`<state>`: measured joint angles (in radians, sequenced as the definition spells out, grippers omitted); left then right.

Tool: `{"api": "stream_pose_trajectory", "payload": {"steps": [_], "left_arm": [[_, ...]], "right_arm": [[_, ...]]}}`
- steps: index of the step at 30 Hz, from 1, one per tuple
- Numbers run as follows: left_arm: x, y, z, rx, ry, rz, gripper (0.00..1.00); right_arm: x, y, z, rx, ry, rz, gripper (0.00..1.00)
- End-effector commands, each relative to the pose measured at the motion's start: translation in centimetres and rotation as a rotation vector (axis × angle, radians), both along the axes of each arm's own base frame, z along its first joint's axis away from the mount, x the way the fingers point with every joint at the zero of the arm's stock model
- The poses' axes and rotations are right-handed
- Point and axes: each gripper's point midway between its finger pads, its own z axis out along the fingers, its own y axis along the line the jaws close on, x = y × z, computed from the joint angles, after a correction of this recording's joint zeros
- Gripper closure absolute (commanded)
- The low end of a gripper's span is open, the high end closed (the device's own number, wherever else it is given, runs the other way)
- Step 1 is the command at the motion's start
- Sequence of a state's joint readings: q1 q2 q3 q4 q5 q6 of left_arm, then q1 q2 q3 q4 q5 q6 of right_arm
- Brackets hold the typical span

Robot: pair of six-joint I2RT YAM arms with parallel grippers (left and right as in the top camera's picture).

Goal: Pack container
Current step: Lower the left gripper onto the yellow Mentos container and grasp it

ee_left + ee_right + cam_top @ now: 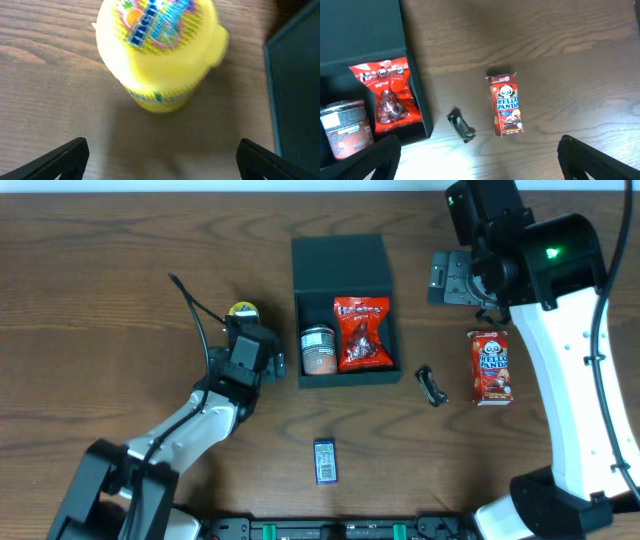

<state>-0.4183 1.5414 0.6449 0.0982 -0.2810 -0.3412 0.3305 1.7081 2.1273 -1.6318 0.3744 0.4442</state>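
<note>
Overhead, the container (340,268) sat at upper centre with its lid laid flat behind it, and a can (318,351) and a red snack bag (363,333) lay inside. The left gripper (161,161) had its jaws spread wide and empty — a yellow cup (160,45) stood just ahead of them, left of the box. The right gripper (482,162), at upper right, was equally wide and held nothing — a Hello Panda box (506,105) and a small black clip (461,126) lay below.
</note>
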Motion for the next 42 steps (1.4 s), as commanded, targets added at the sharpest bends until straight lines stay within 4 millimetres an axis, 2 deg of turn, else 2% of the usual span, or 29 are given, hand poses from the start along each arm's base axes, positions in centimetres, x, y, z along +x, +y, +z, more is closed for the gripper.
{"api": "stream_pose_trajectory", "payload": {"steps": [1, 5, 9, 12, 26, 34, 36, 37, 39, 42], "left_arm": [[0.7, 1.7, -0.5, 0.033, -0.018, 0.067, 0.05], [2.0, 1.2, -0.7, 0.007, -0.040, 0.005, 0.05], [3.1, 1.7, -0.7, -0.012, -0.076, 0.026, 0.05], [3.7, 1.1, -0.8, -0.047, -0.086, -0.011, 0.05], [5.8, -0.2, -0.9, -0.040, -0.124, -0.082, 0.05], [6.9, -0.6, 0.0, -0.013, -0.153, -0.114, 0.05], [6.9, -0.6, 0.0, -0.013, -0.154, -0.114, 0.04], [6.9, -0.6, 0.0, -0.013, -0.153, -0.114, 0.00], [6.9, -0.6, -0.2, -0.012, -0.148, -0.114, 0.13], [6.7, -0.5, -0.5, -0.009, -0.137, -0.115, 0.19]], "right_arm": [[0.1, -0.6, 0.1, -0.002, -0.011, -0.029, 0.01], [0.2, -0.5, 0.2, 0.000, -0.014, -0.029, 0.01], [0.2, -0.5, 0.2, 0.001, -0.017, -0.029, 0.01], [0.3, -0.5, 0.2, 0.001, -0.019, -0.029, 0.01], [0.5, -0.4, 0.3, 0.004, -0.028, -0.029, 0.01], [0.6, -0.4, 0.3, 0.006, -0.032, -0.029, 0.01], [0.6, -0.4, 0.3, 0.006, -0.032, -0.029, 0.01], [0.6, -0.4, 0.3, 0.006, -0.032, -0.029, 0.01], [0.6, -0.4, 0.3, 0.006, -0.032, -0.029, 0.01], [0.6, -0.4, 0.3, 0.006, -0.032, -0.029, 0.01]]}}
